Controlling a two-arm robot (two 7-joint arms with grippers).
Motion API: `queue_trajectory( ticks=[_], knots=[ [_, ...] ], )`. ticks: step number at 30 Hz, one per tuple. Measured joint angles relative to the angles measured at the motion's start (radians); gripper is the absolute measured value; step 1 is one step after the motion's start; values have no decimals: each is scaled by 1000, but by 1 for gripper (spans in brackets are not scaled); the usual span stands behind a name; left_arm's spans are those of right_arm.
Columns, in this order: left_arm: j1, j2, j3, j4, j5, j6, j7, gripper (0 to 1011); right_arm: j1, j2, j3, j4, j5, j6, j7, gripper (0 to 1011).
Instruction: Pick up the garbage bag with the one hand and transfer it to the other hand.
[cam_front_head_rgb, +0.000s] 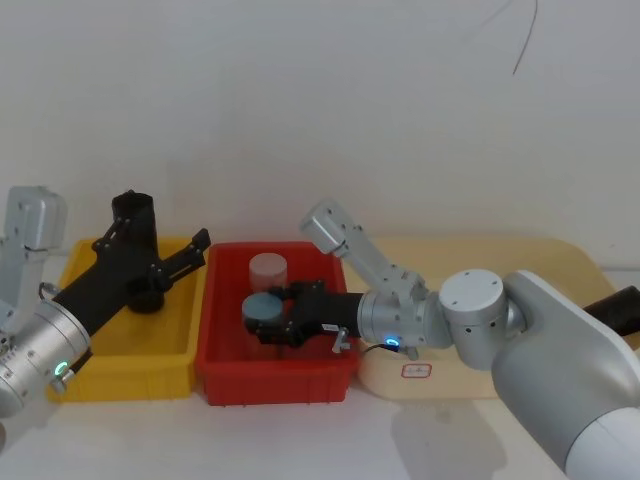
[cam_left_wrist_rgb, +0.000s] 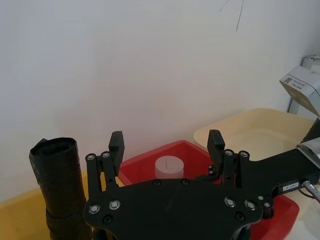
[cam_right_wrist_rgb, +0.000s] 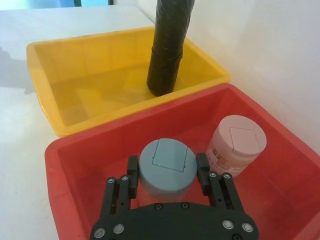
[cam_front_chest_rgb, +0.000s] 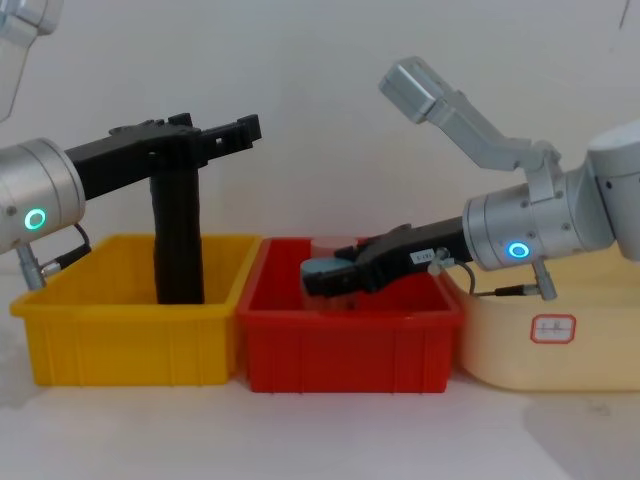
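Black fingers first: the left gripper, the one on the arm with the green ring, has its jaws spread wide with nothing between them. It hangs above the yellow bin, and from the chest camera its fingers run past the top of the garbage bag. I can't tell if they touch it. The bag is a black glossy roll standing upright in that bin near the back wall. I can't spot any label on it from these angles.

The right gripper is busy with something else entirely. It's down in the red bin next door, fingers clamped on either side of a grey-blue capped jar. A pink-capped jar sits just beside it in the same bin.

So my read is that the pickup step hasn't happened yet. The left side is lined up near the roll but hasn't grabbed it.

Picking up the bag would probably need the left jaws brought around the upper part of the roll and closed square on it, since a tall glossy roll looks easy to tip or let slip. Then it has to lift straight up clear of the bin wall. The right gripper would also have to let go of that jar and come free before it can receive anything.
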Motion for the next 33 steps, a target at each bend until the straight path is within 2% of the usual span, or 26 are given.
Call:
queue_trajectory(
  ticks=[7, 12, 23, 25, 26, 28, 30, 33],
  knots=[
    [0, 0, 0, 0, 0, 0, 0, 1002, -10, 5, 8, -23, -2, -1, -3, 681],
    [0, 0, 0, 0, 0, 0, 0, 1001, -26, 24, 27, -74, 9, 5, -18, 681],
    [0, 0, 0, 0, 0, 0, 0, 1001, -81, 94, 95, -249, 44, 27, -92, 681],
    [0, 0, 0, 0, 0, 0, 0, 1002, -101, 119, 118, -303, 51, 33, -122, 681],
    [0, 0, 0, 0, 0, 0, 0, 1002, -101, 119, 118, -303, 51, 33, -122, 681],
    [0, 0, 0, 0, 0, 0, 0, 1001, -125, 147, 142, -358, 56, 41, -150, 681],
    [0, 0, 0, 0, 0, 0, 0, 1001, -130, 153, 147, -370, 57, 44, -157, 681],
    [0, 0, 0, 0, 0, 0, 0, 1001, -164, 189, 175, -434, 60, 61, -196, 681]
  ],
)
